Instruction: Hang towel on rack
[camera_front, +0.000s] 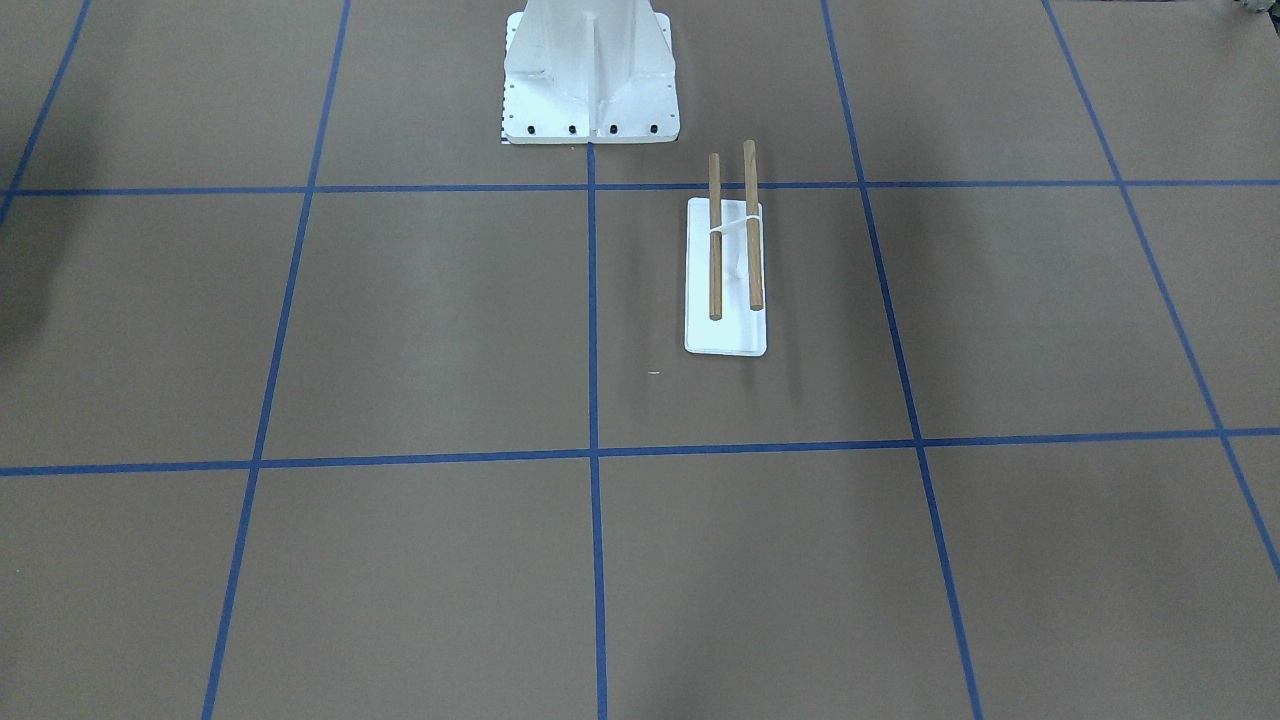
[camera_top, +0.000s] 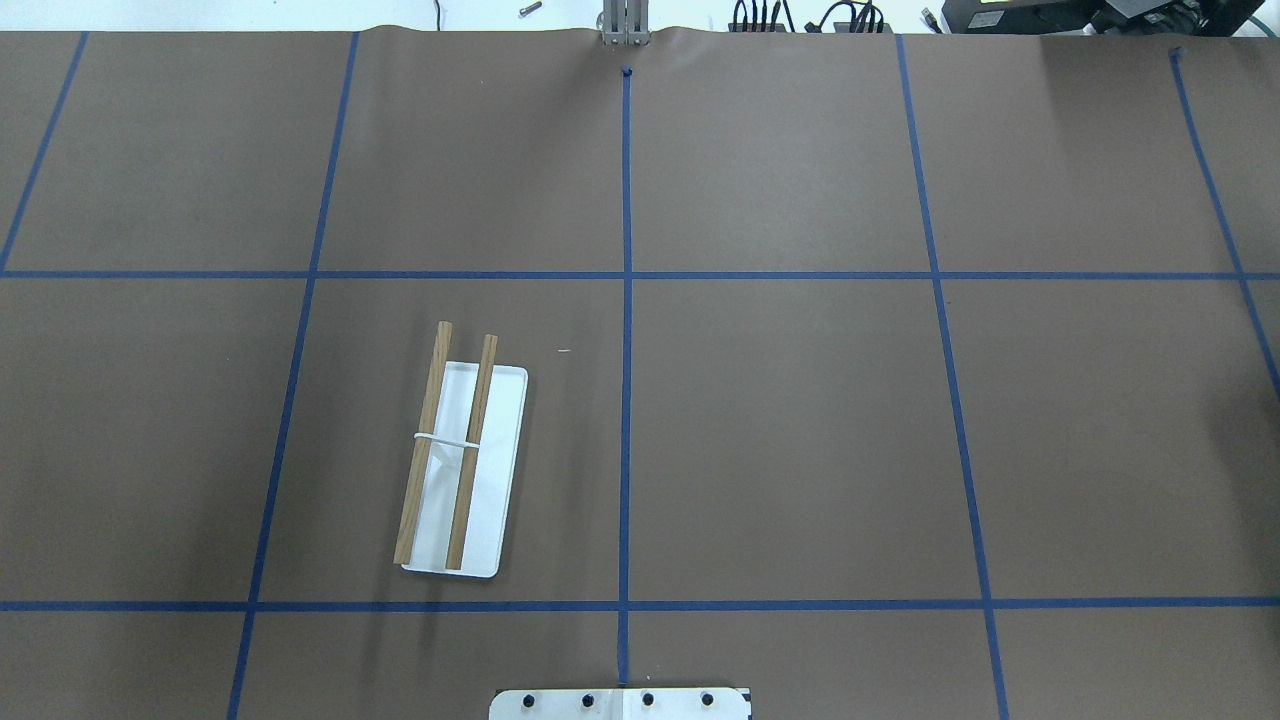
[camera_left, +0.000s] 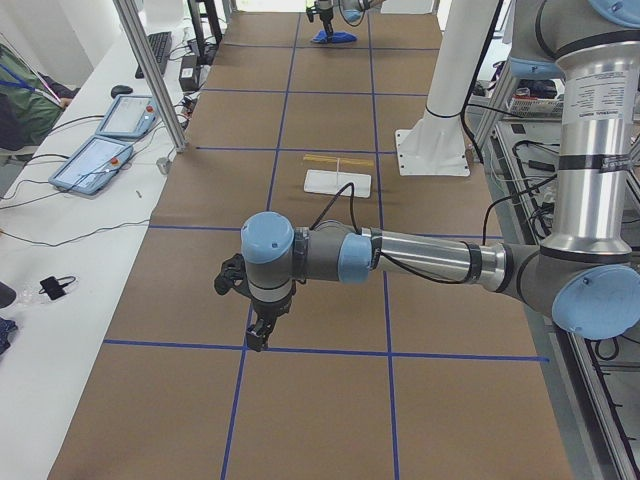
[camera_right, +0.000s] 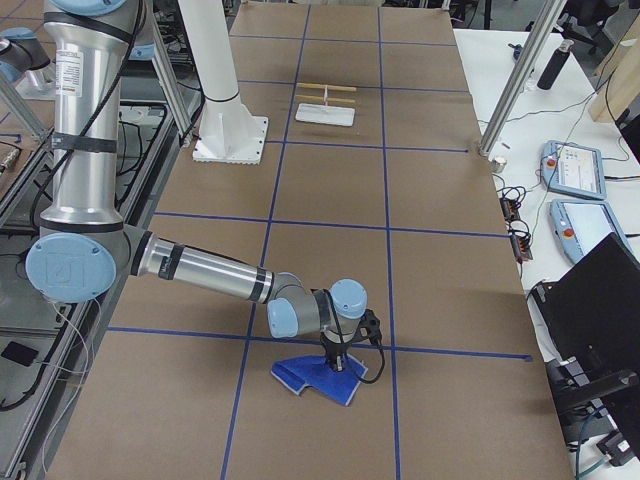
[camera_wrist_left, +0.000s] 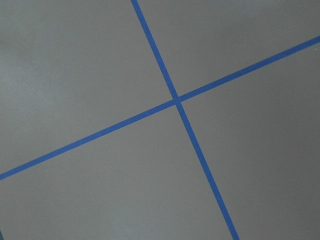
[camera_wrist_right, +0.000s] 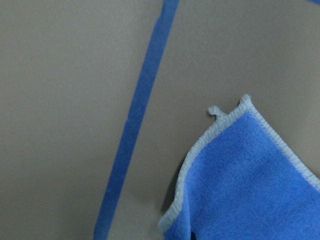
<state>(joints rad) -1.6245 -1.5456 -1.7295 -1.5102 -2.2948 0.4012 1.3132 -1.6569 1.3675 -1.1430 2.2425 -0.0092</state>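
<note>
A: Blue towel (camera_right: 300, 381)?
B: Flat near the tabletop's right end, under the right gripper (camera_right: 337, 364).
A: Rack (camera_top: 495, 480)?
B: Toward the robot-side edge, left of middle.
A: Fingers, left gripper (camera_left: 257, 340) too?
B: Cannot tell for the left; right nearly closed.

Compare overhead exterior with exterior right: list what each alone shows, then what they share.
Overhead exterior only: cables beyond the table's far edge. Exterior right only: the towel lying on the table, the right gripper down over it, and two pendants on a side bench. Both: the rack, bare of cloth, the white pedestal and the blue tape grid.
</note>
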